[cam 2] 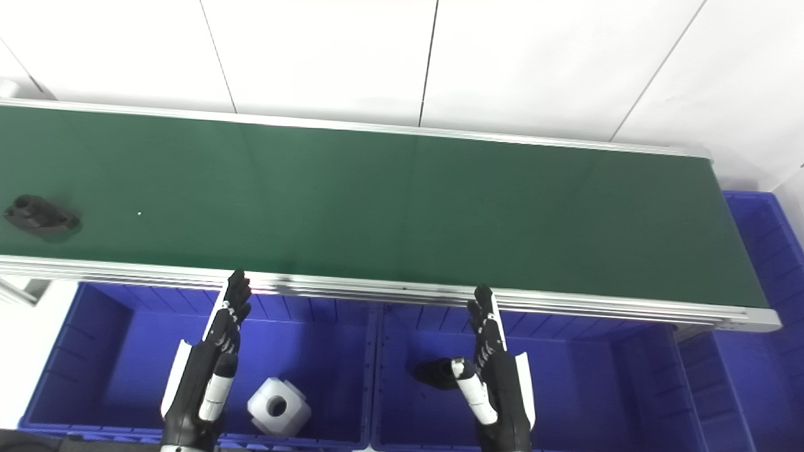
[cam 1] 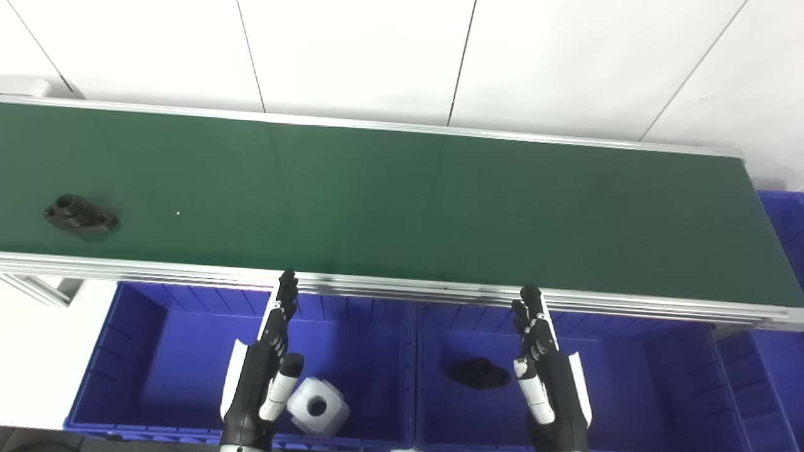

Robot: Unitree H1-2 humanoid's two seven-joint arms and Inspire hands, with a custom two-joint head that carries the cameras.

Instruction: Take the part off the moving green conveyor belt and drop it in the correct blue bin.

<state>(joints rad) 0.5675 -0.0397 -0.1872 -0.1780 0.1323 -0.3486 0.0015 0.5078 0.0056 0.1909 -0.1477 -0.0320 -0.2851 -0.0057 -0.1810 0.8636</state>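
Note:
A black flanged part (cam 1: 80,215) lies on the green conveyor belt (cam 1: 402,201) at its far left end. My left hand (cam 1: 264,370) hovers open over the left blue bin (cam 1: 157,351), fingers straight and pointing at the belt's near rail. Over the middle blue bin (cam 1: 634,370) my right hand (cam 1: 545,370) is held the same way, open and holding nothing. Both hands are well to the right of the part on the belt.
A white cube with a round hole (cam 1: 318,407) lies in the left bin, beside my left hand. A black part (cam 1: 478,373) lies in the middle bin. Another blue bin (cam 1: 785,251) stands past the belt's right end. An aluminium rail (cam 1: 402,292) edges the belt.

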